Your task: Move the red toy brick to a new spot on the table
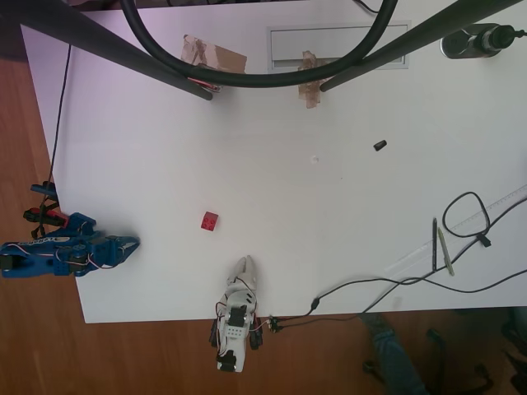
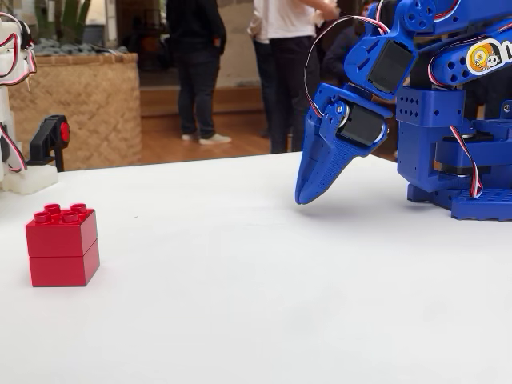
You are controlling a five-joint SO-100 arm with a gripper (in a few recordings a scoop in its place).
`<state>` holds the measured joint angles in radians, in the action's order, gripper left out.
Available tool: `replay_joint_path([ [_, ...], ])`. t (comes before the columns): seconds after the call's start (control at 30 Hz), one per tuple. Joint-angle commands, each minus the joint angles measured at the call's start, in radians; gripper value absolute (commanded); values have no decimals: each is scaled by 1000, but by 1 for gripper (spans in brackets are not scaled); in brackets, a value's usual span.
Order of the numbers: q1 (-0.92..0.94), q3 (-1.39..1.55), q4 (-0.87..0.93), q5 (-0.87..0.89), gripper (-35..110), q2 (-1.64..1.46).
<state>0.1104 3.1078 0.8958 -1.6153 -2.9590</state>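
Red toy brick (image 2: pixel 63 244) sits nearest the lens in the fixed view, upright on the white table (image 2: pixel 264 320), studs up, apparently two stacked pieces. Overhead view puts it (image 1: pixel 209 220) on open tabletop (image 1: pixel 272 164), well apart from both arms. White gripper (image 1: pixel 245 267) points past it from the near edge, fingers pressed together, holding nothing. Blue arm (image 2: pixel 416 104) at the side, tip down near the surface. Small black object (image 1: pixel 380 146) lies far off. People (image 2: pixel 232 64) stand behind.

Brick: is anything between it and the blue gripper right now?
Nothing visible. Bare table lies between the gripper and the brick. The small black object sits far off on the other side.
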Motion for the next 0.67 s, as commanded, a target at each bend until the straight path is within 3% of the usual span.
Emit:
replay_joint_path([
  [0.0,-8,35,86,-83,0,-107],
  [0.23,-35,94,235,-124,0,-212],
  [0.63,-58,112,295,-49,3,-316],
])
